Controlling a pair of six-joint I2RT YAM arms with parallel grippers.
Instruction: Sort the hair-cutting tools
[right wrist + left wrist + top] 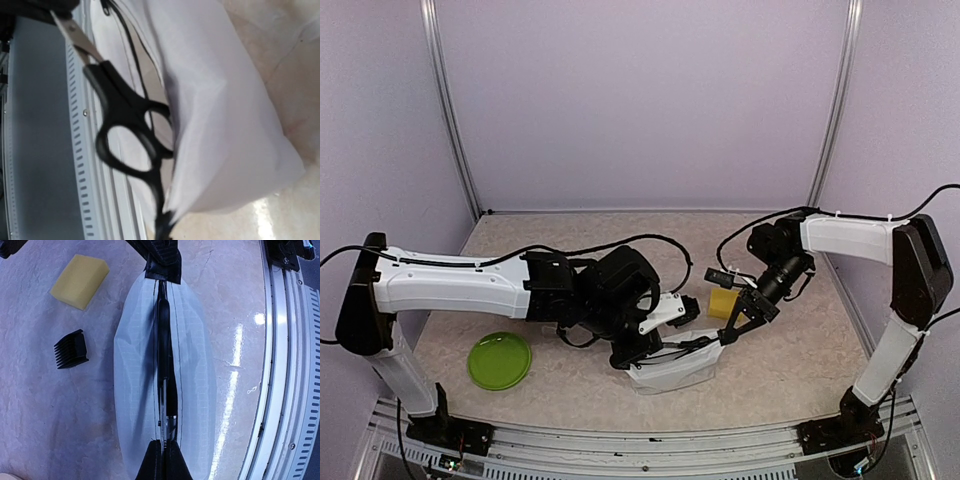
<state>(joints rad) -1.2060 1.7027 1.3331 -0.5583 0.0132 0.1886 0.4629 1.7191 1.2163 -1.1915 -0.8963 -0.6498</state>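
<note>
Spanning a beige marbled desk (40, 405) under lilac walls (640, 100), the white pouch (195, 365) is pinched at one black end by the right tool (162, 270), and the left tool holds the scissors by the blades, both clamped narrow. The right wrist view shows black-handled scissors (125, 125) between the tools, in the pouch's slit; only the left wrist view shows the comb guard (71, 349), beside the pouch. The blade tips are cut off.

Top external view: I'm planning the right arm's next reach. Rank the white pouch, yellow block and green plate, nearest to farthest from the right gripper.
1. White pouch: the right gripper is pinching its right end.
2. Yellow block: just beyond the gripper, toward the back.
3. Green plate: far off on the left side.
</note>
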